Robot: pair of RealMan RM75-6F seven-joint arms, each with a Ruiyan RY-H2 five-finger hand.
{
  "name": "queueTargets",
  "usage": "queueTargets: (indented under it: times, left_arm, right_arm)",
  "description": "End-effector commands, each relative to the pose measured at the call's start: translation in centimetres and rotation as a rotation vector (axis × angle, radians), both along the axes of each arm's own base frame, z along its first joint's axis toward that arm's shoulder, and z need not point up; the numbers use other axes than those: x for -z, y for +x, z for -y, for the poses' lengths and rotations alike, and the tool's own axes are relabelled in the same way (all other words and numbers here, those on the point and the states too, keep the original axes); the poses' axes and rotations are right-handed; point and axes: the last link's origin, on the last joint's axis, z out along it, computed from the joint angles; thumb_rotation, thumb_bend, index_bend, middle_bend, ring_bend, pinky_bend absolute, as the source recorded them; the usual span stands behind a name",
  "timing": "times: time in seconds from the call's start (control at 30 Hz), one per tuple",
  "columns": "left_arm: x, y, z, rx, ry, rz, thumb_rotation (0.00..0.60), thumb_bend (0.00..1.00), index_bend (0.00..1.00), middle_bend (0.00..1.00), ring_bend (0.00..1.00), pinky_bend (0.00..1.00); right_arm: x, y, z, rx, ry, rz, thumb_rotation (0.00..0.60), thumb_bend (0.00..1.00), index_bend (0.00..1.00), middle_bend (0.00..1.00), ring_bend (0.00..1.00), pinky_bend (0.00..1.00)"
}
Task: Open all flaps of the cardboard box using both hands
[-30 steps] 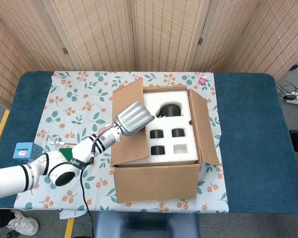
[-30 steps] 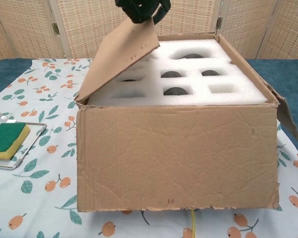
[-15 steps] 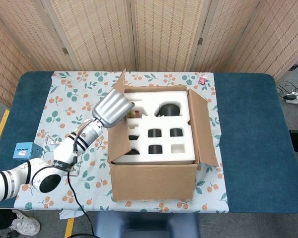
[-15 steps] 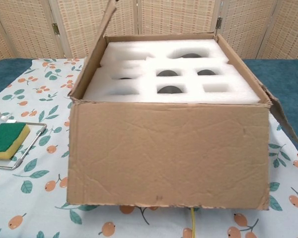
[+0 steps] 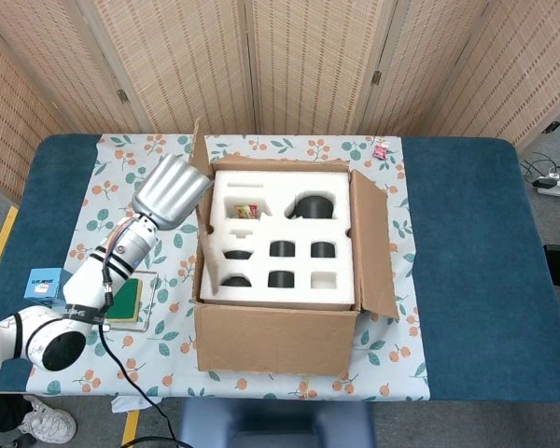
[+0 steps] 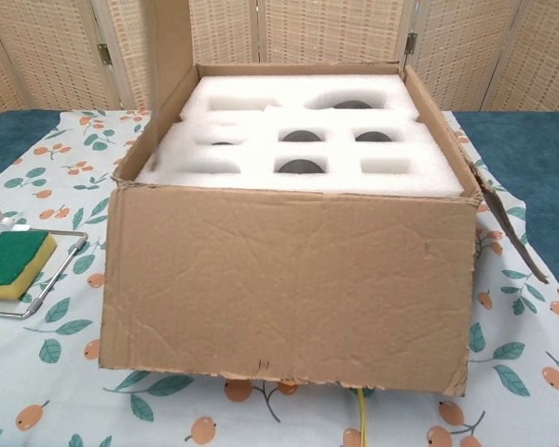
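The cardboard box (image 5: 278, 338) sits mid-table on the fruit-print cloth, with white foam (image 5: 285, 245) holding dark round pieces inside. Its left flap (image 5: 198, 201) stands nearly upright; in the chest view this left flap (image 6: 170, 51) rises out of the top of the frame. My left hand (image 5: 173, 191) is just left of that flap and presses against its outer side, its silver back facing the camera. The right flap (image 5: 371, 245) leans outward and down, and shows as the right flap (image 6: 509, 225) in the chest view. My right hand appears in neither view.
A green and yellow sponge (image 6: 15, 263) lies on a wire rack (image 6: 48, 279) left of the box. A small blue box (image 5: 43, 283) sits at the table's left edge. A pink item (image 5: 380, 149) lies behind the box. A yellow cable (image 6: 361, 430) runs out under the front wall.
My left hand swung up and leftward with the left flap, lifting it from lying over the foam to nearly upright. The box shifted slightly left.
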Motion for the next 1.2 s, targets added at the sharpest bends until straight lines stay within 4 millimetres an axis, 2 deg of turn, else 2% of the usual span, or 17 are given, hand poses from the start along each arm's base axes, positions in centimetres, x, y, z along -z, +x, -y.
queueTargets:
  times: [0.03,0.33,0.7,0.8,0.87,0.9,0.93,0.97,1.03,1.07,1.13,1.2]
  left_arm:
    - [-0.6,-0.5,0.0,-0.016,0.014,0.002,0.6,0.91,0.6,1.0,1.0,1.0]
    - [-1.9,-2.3,0.2,-0.063,0.038,0.011,0.6,0.91,0.6,1.0,1.0,1.0]
    - [-3.7,-5.7,-0.6,-0.153,0.11,-0.015,0.6,0.91,0.59,1.0,1.0,1.0]
    - [-4.1,-6.5,-0.5,-0.163,0.121,0.011,0.6,0.91,0.56,1.0,1.0,1.0]
    - [-4.5,-7.1,0.3,-0.138,0.137,0.038,0.6,0.9,0.47,1.0,1.0,1.0]
    - [-4.6,-7.6,0.9,-0.128,0.143,0.052,0.6,0.86,0.39,0.99,0.95,0.98]
    - [-4.7,-8.3,1.6,-0.125,0.15,0.065,0.6,0.81,0.3,0.92,0.84,0.91]
    - [-4.8,-9.5,2.7,-0.124,0.163,0.083,0.6,0.76,0.24,0.82,0.72,0.82]
    - [-5.1,-12.0,4.8,-0.134,0.207,0.108,0.6,0.68,0.14,0.5,0.41,0.51]
    - [-5.2,-13.2,5.8,-0.148,0.231,0.122,0.6,0.66,0.11,0.4,0.31,0.41]
    - [-5.3,-15.5,8.1,-0.185,0.274,0.164,0.6,0.62,0.04,0.22,0.14,0.22]
    - [-5.2,-18.4,11.0,-0.246,0.312,0.252,0.6,0.6,0.02,0.14,0.06,0.13]
  right_arm:
    - [0.1,0.0,0.0,0.001,-0.002,0.003,0.238,0.34,0.23,0.0,0.0,0.0]
    - [0.1,0.2,-0.4,-0.001,-0.02,0.001,0.238,0.34,0.23,0.0,0.0,0.0]
    - [0.5,0.3,-0.5,0.005,-0.014,0.003,0.239,0.34,0.23,0.0,0.0,0.0]
    - [0.5,0.3,-0.5,0.011,-0.013,0.002,0.237,0.34,0.23,0.0,0.0,0.0]
    - [0.6,0.2,-0.5,0.019,-0.009,-0.008,0.237,0.34,0.23,0.0,0.0,0.0]
    - [0.6,0.2,-0.5,0.023,-0.006,-0.017,0.237,0.34,0.23,0.0,0.0,0.0]
    - [0.7,0.2,-0.5,0.028,-0.002,-0.029,0.238,0.34,0.23,0.0,0.0,0.0]
    - [0.8,0.2,-0.5,0.038,0.009,-0.04,0.239,0.34,0.22,0.0,0.0,0.0]
    - [1.0,0.2,-0.7,0.071,0.039,-0.052,0.24,0.34,0.2,0.0,0.0,0.0]
    - [1.0,0.2,-0.7,0.084,0.048,-0.061,0.24,0.34,0.18,0.0,0.0,0.0]
    - [1.2,0.3,-0.7,0.107,0.06,-0.09,0.24,0.34,0.15,0.0,0.0,0.0]
    - [1.7,0.7,-0.6,0.119,0.072,-0.121,0.241,0.34,0.15,0.0,0.0,0.0]
